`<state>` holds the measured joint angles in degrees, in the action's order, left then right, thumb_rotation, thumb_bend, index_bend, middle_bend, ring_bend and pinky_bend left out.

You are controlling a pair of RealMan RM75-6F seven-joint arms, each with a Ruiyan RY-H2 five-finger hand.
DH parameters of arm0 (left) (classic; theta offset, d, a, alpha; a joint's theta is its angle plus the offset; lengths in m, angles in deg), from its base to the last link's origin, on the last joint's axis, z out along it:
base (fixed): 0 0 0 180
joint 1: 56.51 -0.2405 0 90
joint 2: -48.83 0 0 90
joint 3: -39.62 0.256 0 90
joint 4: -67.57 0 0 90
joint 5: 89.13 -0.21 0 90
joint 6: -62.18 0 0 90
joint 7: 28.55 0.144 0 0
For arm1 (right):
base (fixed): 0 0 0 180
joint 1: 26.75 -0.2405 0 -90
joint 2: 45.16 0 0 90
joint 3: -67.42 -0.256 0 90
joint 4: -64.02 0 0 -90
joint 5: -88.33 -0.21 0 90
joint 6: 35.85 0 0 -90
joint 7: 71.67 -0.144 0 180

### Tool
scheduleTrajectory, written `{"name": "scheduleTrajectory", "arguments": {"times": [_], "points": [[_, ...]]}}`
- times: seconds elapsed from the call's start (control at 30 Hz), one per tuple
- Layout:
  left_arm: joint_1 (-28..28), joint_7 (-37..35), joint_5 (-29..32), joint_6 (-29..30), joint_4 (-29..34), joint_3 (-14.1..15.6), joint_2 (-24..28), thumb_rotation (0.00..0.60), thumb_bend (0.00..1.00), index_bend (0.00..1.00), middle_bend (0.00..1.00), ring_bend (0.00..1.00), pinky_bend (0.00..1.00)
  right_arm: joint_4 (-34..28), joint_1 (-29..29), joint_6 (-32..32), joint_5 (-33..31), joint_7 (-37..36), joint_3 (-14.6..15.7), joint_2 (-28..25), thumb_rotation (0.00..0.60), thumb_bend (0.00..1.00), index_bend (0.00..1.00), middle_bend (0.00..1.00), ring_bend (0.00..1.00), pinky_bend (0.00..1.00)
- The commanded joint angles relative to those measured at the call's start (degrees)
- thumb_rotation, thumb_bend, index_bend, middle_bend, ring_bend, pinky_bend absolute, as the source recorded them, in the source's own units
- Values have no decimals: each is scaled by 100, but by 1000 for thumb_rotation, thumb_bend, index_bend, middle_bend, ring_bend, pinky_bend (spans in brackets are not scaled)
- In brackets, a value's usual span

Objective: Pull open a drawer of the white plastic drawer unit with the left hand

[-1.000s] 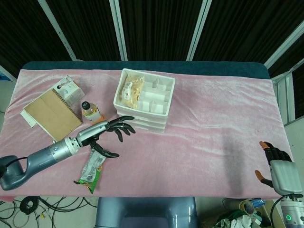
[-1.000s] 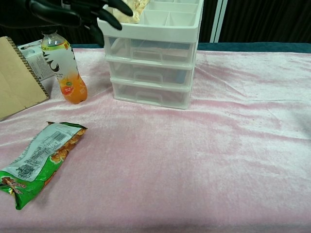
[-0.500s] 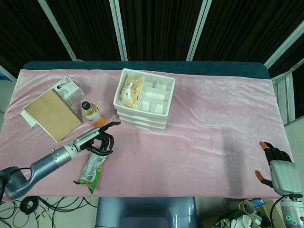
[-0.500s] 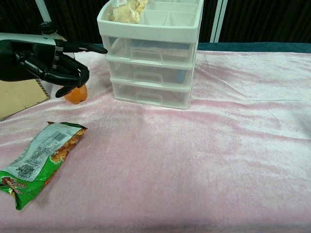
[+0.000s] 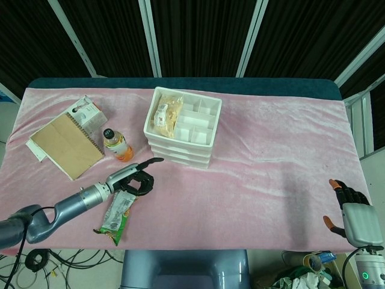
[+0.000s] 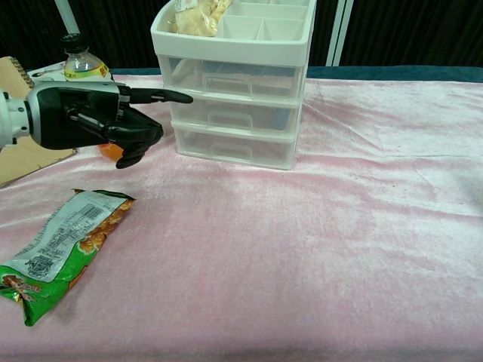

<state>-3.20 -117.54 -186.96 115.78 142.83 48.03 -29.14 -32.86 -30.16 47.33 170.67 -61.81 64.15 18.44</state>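
Observation:
The white plastic drawer unit [image 5: 182, 127] [image 6: 235, 83] stands mid-table, three clear drawers stacked, all closed, with a compartment tray on top holding a snack bag. My left hand [image 5: 133, 175] [image 6: 102, 117] hovers in front and to the left of the unit, fingers curled in with one finger stretched toward the drawers, holding nothing and short of the drawer fronts. My right hand [image 5: 351, 208] rests at the table's near right corner, fingers apart, empty.
An orange juice bottle [image 5: 115, 144] [image 6: 84, 72] stands just behind the left hand. A green snack packet [image 5: 116, 215] [image 6: 56, 249] lies near the front edge. A brown notebook [image 5: 66, 144] and a small box [image 5: 87, 112] lie far left.
The left hand dropped from the unit's top level, pulled back, then moved toward the drawer fronts with fingers curled and one extended. The right hand stayed still.

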Motion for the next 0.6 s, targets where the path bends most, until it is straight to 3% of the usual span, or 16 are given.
{"name": "scheduleTrajectory", "arguments": {"times": [0.03,0.6], "points": [[137,-112,45,-112,-181,-115,-169,600,466,0,672,667,688,-4,4,3,-10,-3,-3,-4,600,177,141,122,188,204],[570,-352,226,-499,-760,-344,-755,600,467,0,676,672,688,-20,3,-12,-73,-25,-29,-25,600,178,141,122,188,204]]}}
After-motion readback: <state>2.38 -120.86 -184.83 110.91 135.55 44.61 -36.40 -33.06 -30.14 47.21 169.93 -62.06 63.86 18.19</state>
